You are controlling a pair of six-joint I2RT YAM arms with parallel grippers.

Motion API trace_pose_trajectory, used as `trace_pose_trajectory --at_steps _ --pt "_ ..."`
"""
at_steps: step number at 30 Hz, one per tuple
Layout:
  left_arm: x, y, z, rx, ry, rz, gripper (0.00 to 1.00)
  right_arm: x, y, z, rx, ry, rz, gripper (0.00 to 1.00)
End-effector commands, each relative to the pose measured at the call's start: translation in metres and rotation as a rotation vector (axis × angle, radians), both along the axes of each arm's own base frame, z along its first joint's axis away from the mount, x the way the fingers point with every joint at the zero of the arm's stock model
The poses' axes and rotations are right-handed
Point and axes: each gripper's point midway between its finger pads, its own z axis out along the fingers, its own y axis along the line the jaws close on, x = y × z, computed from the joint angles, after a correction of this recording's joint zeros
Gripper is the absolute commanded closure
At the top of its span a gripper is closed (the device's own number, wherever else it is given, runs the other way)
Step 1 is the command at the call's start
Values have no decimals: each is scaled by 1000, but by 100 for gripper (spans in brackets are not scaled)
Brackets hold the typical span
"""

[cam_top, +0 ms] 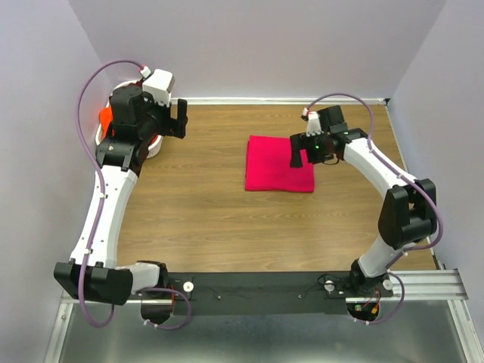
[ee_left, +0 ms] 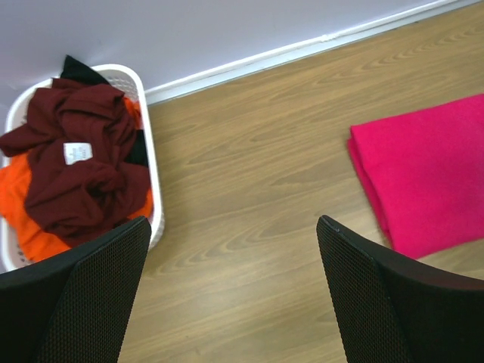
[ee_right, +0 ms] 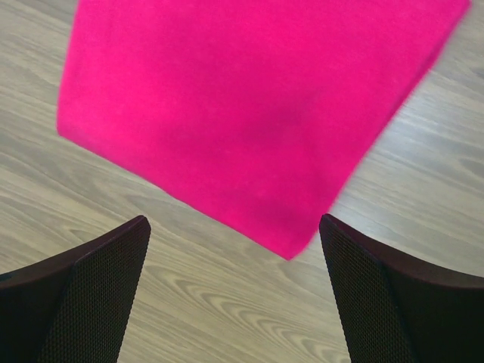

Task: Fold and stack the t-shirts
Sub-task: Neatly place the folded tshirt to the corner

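Left wrist: my left gripper (ee_left: 233,227) spread, empty; in the white oval plastic basket (ee_left: 149,159), a crumpled dark maroon t-shirt (ee_left: 91,189) bears an unreadable white label (ee_left: 74,153). My right gripper (ee_right: 234,223) gapes above the folded pinkish-red t-shirt (ee_right: 242,106).

We see the pink-red t-shirt (cam_top: 280,164) folded into a flat rectangle at the centre of the frame. The maroon t-shirt (ee_left: 91,151) lies crumpled over the orange t-shirt (ee_left: 23,206), upper left, in the white basket (ee_left: 153,174).
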Motion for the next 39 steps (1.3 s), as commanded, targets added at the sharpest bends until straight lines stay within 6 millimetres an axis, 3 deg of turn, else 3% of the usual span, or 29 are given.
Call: trace_pose_trajectory --at_steps 1,2,6,11,13,17,22,30,35,38,39 --pt "7 22 7 70 11 76 2 11 22 10 -47 -49 -16 0" --pt "7 23 13 77 4 71 2 8 32 11 -51 -53 6 0" --pt "10 30 6 86 47 89 2 -1 46 3 -55 -36 47 0" --pt "-2 32 -20 81 56 72 2 -12 51 -32 -84 34 86 2" --pt "-6 29 -14 65 7 59 2 -11 48 -42 -116 42 77 2" --pt "-7 26 -28 73 45 34 2 -3 52 -43 -129 33 71 3" --pt "-1 47 -14 111 -1 125 2 13 61 -65 -126 81 8 3" --pt "8 47 -2 151 25 95 2 31 81 -97 -162 109 1 3" --pt "17 48 2 172 12 75 2 28 51 -125 -301 131 -64 2" --pt "21 43 -17 128 48 62 2 17 25 -133 -308 176 -63 2" --pt "21 41 -23 118 59 54 2 19 9 -134 -306 189 -85 1"
